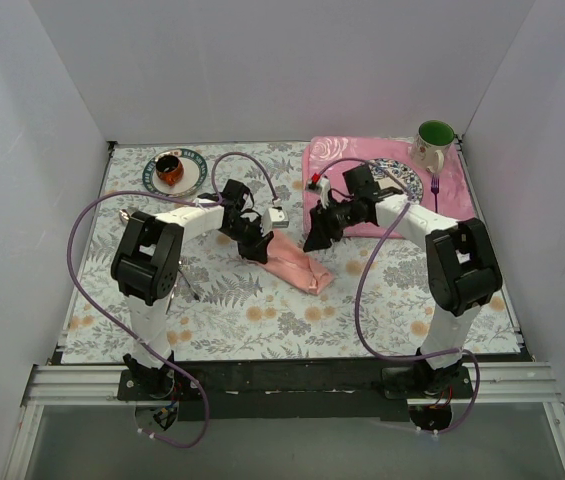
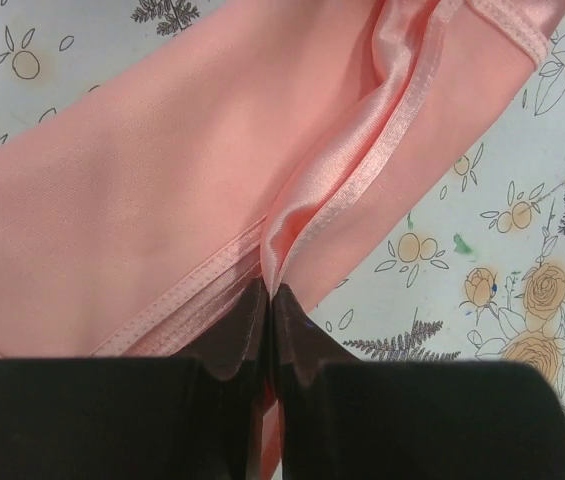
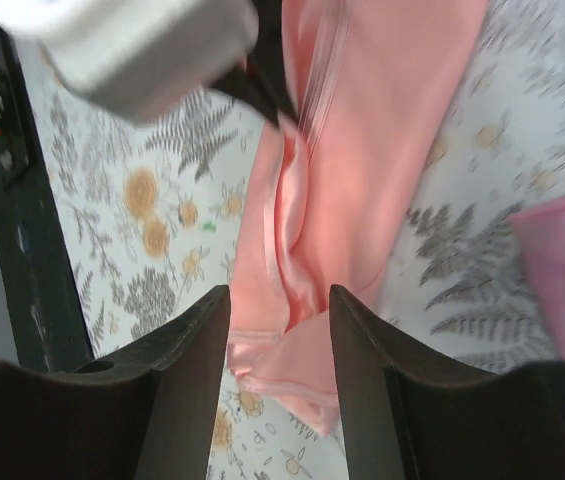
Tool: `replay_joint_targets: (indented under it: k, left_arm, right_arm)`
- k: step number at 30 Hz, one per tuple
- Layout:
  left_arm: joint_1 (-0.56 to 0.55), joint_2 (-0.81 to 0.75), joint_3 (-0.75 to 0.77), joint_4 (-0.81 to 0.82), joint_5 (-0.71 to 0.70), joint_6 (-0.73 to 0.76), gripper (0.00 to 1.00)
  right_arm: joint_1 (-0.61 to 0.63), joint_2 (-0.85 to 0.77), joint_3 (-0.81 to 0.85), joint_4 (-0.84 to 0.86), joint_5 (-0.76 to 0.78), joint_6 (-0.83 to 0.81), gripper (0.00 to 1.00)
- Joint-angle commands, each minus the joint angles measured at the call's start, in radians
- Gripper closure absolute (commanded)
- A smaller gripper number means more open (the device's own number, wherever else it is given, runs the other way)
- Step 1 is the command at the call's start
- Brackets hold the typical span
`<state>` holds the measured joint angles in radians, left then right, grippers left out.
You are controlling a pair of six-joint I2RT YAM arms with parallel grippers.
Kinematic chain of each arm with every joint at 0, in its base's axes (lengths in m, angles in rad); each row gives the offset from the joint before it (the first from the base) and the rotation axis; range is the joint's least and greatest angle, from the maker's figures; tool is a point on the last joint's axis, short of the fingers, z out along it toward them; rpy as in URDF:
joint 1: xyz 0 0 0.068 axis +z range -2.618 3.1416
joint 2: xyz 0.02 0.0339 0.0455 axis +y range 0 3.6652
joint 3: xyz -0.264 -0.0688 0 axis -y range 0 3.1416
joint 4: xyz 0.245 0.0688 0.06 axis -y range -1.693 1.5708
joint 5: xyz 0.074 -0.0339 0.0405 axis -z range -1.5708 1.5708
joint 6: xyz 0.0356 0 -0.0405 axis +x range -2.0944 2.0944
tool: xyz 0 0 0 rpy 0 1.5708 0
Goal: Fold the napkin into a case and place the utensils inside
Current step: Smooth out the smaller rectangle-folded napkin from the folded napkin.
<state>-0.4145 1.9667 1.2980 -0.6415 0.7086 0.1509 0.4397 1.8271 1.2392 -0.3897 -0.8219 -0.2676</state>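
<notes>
one napkin (image 1: 297,262), two plates (image 1: 194,160), two mugs (image 1: 432,148)

Napkin (image 2: 162,200) — soft cloth, satiny sheen at stitched hem, tablecloth (image 2: 522,160) matt, left tool (image 2: 267,292) — dull black plastic

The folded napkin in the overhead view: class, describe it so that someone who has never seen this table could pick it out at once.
Start from the leaf-and-flower tablecloth covering the table and look near its middle. There the napkin, folded into a narrow strip, lies slanting. Unlike the brighter pink, rose-patterned placemat at the far right, it is plain salmon-pink with no pattern.
</notes>
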Motion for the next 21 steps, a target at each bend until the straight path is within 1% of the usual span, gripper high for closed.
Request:
replay_joint_targets:
  k: [1, 4, 7, 8, 13, 21]
  left_arm:
    - [-0.004, -0.008, 0.0, -0.04, -0.023, 0.032, 1.0]
    - [-0.004, -0.008, 0.001, -0.043, -0.027, 0.033, 1.0]
    - [-0.004, -0.011, -0.002, -0.043, -0.031, 0.038, 1.0]
    - [-0.004, -0.014, -0.002, -0.04, -0.034, 0.036, 1.0]
    - [-0.004, -0.02, 0.012, -0.047, -0.037, 0.032, 1.0]
    - [-0.004, -0.025, 0.011, -0.047, -0.044, 0.036, 1.0]
  right_arm:
    - [-0.024, -0.049, 0.085, 0.17, -0.091, 0.165, 0.47]
    - [-0.024, -0.019, 0.109, 0.209, -0.019, 0.225, 0.46]
    - [-0.022, 0.052, 0.173, 0.146, 0.055, 0.214, 0.46]
    - [-0.022, 0.088, 0.195, 0.131, 0.061, 0.206, 0.46]
    - [-0.01, 0.165, 0.256, 0.086, 0.105, 0.199, 0.45]
    - [0.034, 0.236, 0.275, 0.107, 0.142, 0.219, 0.45]
